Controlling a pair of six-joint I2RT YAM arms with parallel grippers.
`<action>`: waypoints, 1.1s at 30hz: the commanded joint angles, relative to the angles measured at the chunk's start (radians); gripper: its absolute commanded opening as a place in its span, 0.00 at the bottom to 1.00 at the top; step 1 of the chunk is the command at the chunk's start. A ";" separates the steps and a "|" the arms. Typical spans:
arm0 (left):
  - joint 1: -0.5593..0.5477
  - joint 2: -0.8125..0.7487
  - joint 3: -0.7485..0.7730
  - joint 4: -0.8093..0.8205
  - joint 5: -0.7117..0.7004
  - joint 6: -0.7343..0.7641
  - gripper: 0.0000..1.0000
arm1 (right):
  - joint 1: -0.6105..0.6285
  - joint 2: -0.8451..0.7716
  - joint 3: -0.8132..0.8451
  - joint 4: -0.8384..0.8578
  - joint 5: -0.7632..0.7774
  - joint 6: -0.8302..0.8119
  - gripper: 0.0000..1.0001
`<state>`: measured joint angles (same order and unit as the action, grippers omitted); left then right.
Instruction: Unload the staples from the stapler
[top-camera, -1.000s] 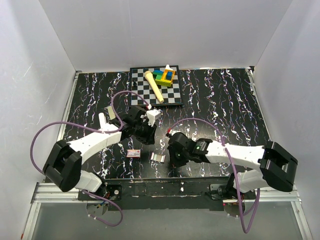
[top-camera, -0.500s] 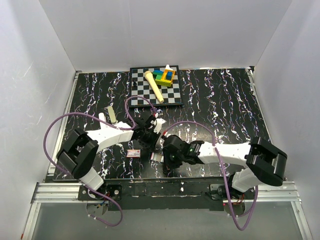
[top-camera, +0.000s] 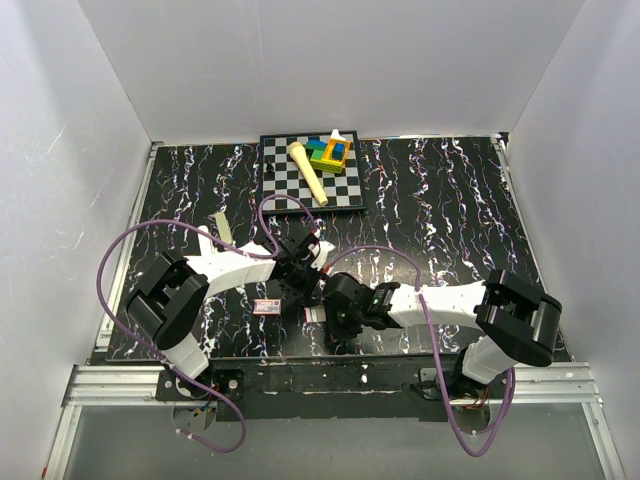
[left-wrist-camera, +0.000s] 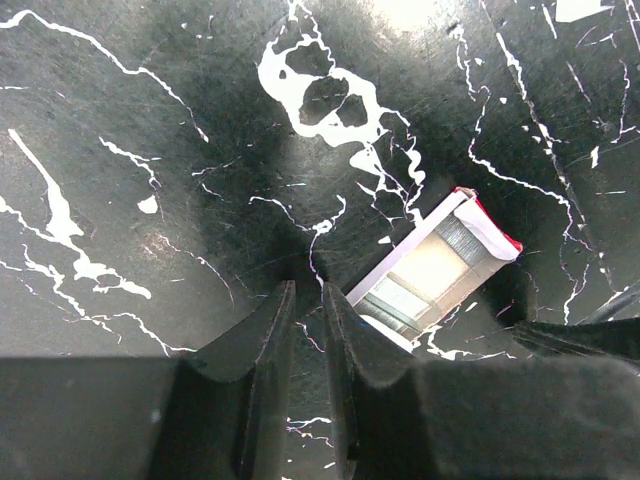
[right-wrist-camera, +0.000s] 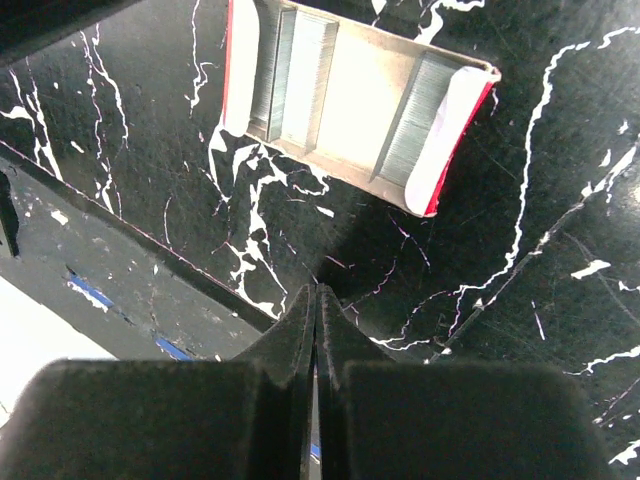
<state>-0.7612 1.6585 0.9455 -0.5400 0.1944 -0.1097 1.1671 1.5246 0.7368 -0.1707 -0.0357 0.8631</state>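
The right gripper (right-wrist-camera: 316, 295) has its jaws pressed together with nothing between them, tips low over the table (right-wrist-camera: 560, 200). The left gripper (left-wrist-camera: 307, 300) has its jaws a thin slit apart, also holding nothing.

Just ahead of the right tips, and just beside the left ones, lies an open tray (right-wrist-camera: 350, 95) with red edges and white end flaps. The staples (right-wrist-camera: 300, 75) lie in it: silvery, finely ribbed strips, two side by side at one end and one more at the other, with bare card between. Whether any of these strips came out of the stapler cannot be told from these views.

From above, a small red box (top-camera: 266, 306) sits just left of the two grippers.

Since half a second ago the right arm has reached further left, and its wrist is now just beside the tray in the top view. The left gripper has come slightly nearer, and the red box has not moved.
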 joint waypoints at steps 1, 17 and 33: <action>-0.015 0.001 0.029 -0.017 -0.023 -0.001 0.17 | 0.005 0.011 0.036 0.019 0.026 0.022 0.01; -0.056 0.009 0.027 -0.032 -0.036 0.002 0.14 | -0.009 -0.004 0.024 -0.012 0.178 0.054 0.01; -0.081 0.011 0.029 -0.038 -0.021 0.001 0.13 | -0.069 -0.021 0.022 -0.053 0.258 0.085 0.01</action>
<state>-0.8177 1.6653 0.9604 -0.5602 0.1482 -0.1314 1.1294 1.5192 0.7456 -0.1738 0.1589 0.9150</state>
